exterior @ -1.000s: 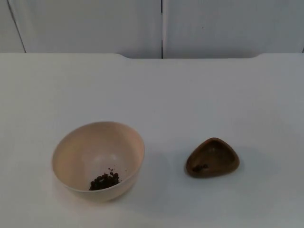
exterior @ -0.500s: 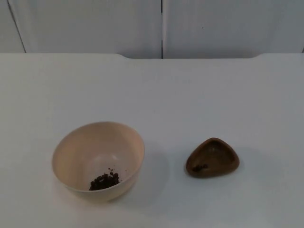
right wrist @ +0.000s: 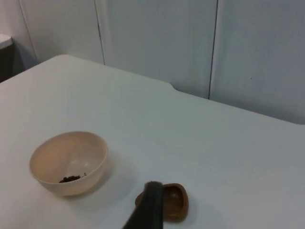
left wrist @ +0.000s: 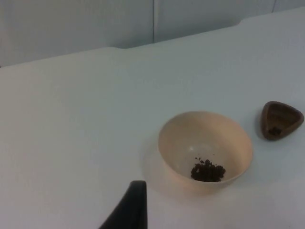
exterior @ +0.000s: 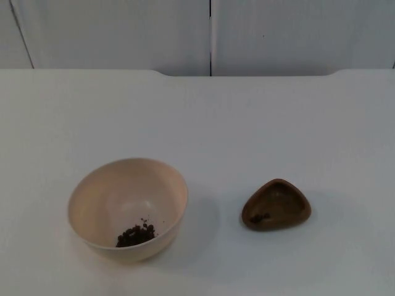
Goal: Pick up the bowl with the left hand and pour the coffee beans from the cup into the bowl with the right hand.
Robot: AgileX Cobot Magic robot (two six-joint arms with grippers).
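A cream bowl stands on the white table at the front left, with a small heap of coffee beans inside. To its right lies a small brown three-cornered cup holding a few beans. My left gripper is drawn back above the table, well clear of the bowl and cup. My right gripper hangs high and away from the cup and bowl. Both arms are moving.
The grey partition wall closes off the table at the back. A dark object stands beyond the table's far corner in the right wrist view.
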